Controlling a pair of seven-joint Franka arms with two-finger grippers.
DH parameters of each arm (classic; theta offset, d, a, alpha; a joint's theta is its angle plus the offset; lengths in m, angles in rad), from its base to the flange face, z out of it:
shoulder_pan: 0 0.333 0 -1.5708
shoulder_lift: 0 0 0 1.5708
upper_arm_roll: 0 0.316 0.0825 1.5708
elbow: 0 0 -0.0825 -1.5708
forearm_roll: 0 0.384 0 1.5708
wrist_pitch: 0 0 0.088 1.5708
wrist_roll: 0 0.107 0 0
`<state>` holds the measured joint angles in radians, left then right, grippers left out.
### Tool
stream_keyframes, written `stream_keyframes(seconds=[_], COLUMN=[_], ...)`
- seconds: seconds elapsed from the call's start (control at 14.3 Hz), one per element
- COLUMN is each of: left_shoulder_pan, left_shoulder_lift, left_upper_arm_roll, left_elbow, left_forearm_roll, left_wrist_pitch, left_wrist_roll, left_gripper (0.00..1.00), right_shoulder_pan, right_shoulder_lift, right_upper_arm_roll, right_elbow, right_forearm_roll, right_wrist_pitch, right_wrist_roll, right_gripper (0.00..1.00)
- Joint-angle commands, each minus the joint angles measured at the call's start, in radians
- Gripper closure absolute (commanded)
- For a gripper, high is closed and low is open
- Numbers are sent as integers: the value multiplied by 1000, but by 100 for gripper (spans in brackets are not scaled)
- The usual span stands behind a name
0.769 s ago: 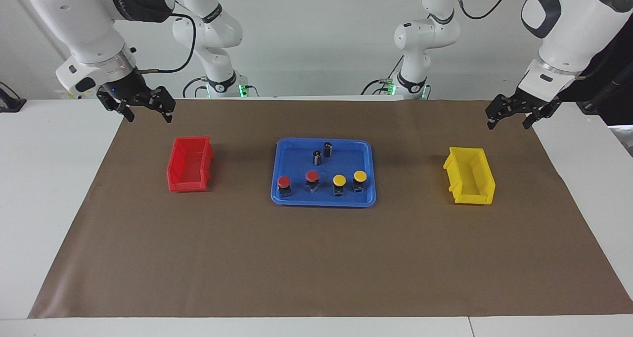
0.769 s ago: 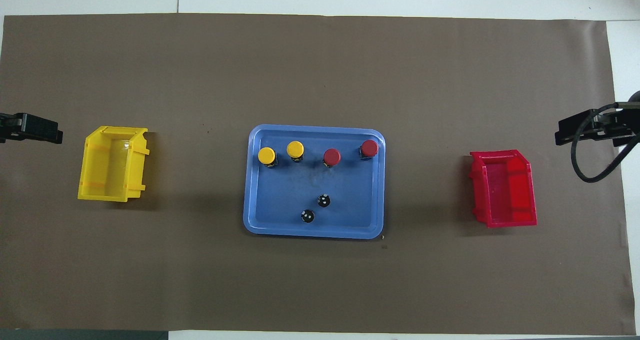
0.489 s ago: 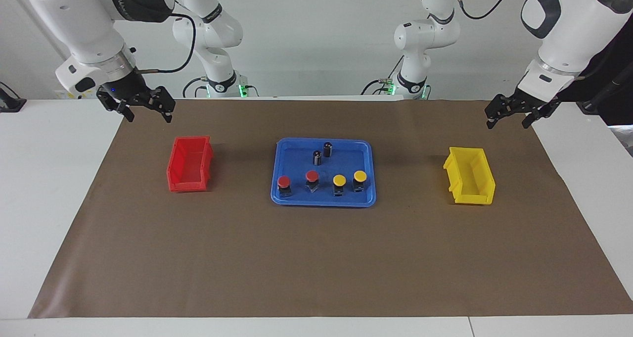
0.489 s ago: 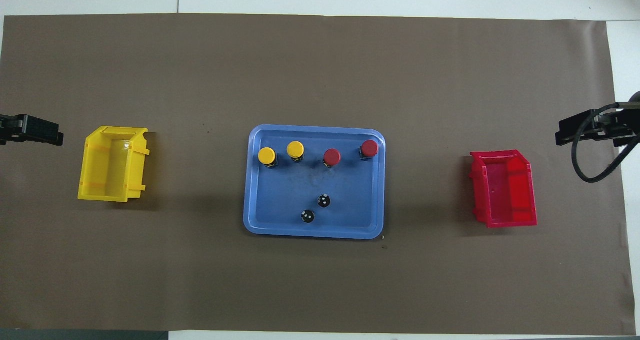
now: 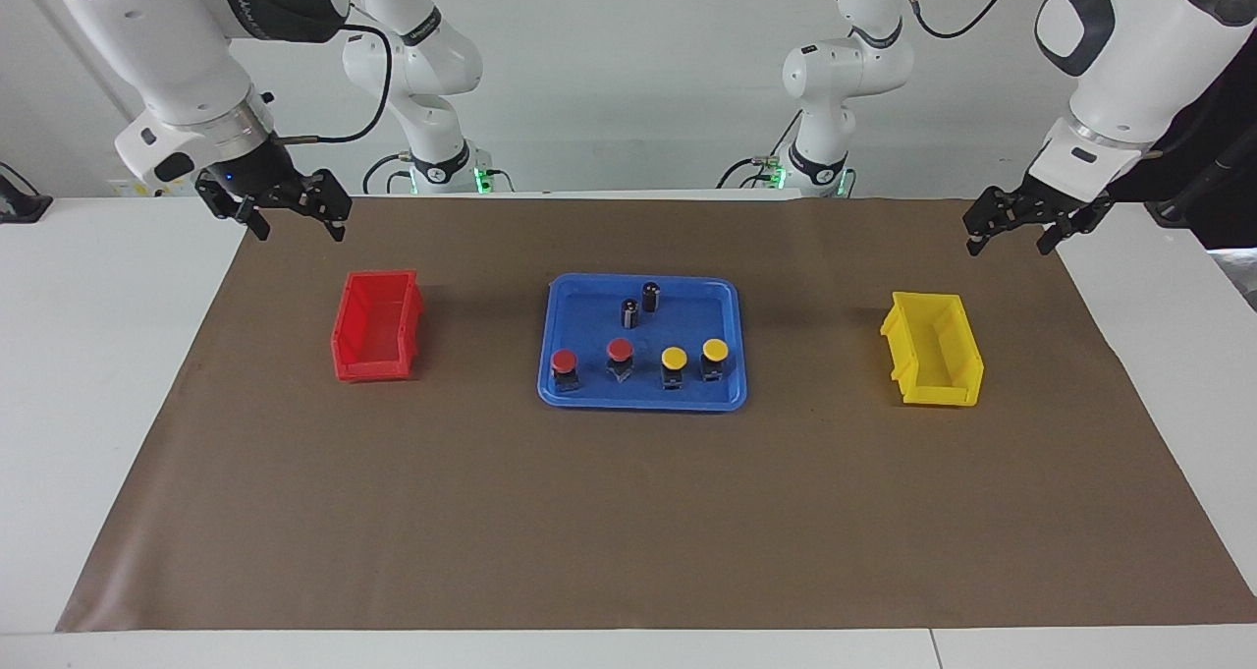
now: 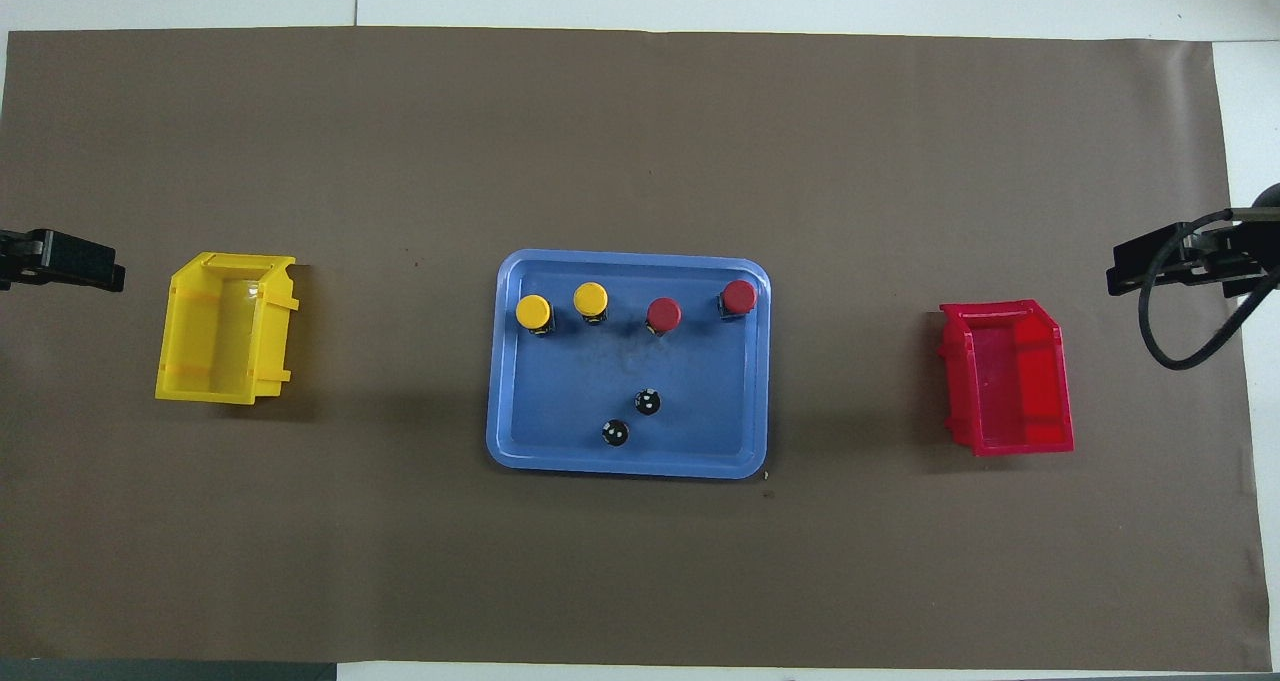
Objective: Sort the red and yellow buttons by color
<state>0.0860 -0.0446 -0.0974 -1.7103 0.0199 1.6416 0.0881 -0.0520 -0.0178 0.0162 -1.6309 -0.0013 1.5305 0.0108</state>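
Two red buttons (image 5: 564, 362) (image 5: 620, 351) and two yellow buttons (image 5: 674, 359) (image 5: 715, 351) stand upright in a row in the blue tray (image 5: 643, 402), along its edge farthest from the robots. In the overhead view the yellow ones (image 6: 533, 311) (image 6: 591, 299) are toward the left arm's end and the red ones (image 6: 663, 313) (image 6: 739, 297) toward the right arm's end. My right gripper (image 5: 297, 229) is open and empty, raised over the mat near the red bin (image 5: 341, 327). My left gripper (image 5: 1009, 247) is open and empty, raised near the yellow bin (image 5: 896, 340).
Two black-and-silver cylinders (image 5: 629, 312) (image 5: 650, 297) stand in the tray's part nearer the robots. The red bin (image 6: 1062, 381) and the yellow bin (image 6: 166, 346) hold nothing. A brown mat (image 5: 628, 531) covers the table.
My right gripper has drifted very slightly. The left gripper, buttons, tray and bins have not moved.
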Motion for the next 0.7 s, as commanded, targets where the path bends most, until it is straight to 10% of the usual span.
stream_keyframes(seconds=[0.0, 0.63], left_shoulder_pan=[0, 31], left_shoulder_lift=[-29, -34], left_upper_arm_roll=[7, 10], left_elbow=[-14, -11], left_forearm_roll=[11, 14], left_wrist_pitch=[-32, -20], left_wrist_roll=[9, 18], left_gripper=[0, 0], right_shoulder_pan=[-5, 286], right_shoulder_lift=[-10, 262], right_upper_arm_roll=[5, 11], right_elbow=[-3, 203], right_forearm_roll=[11, 30], right_wrist_pitch=[16, 136], right_wrist_roll=[-32, 326], right_gripper=[0, 0])
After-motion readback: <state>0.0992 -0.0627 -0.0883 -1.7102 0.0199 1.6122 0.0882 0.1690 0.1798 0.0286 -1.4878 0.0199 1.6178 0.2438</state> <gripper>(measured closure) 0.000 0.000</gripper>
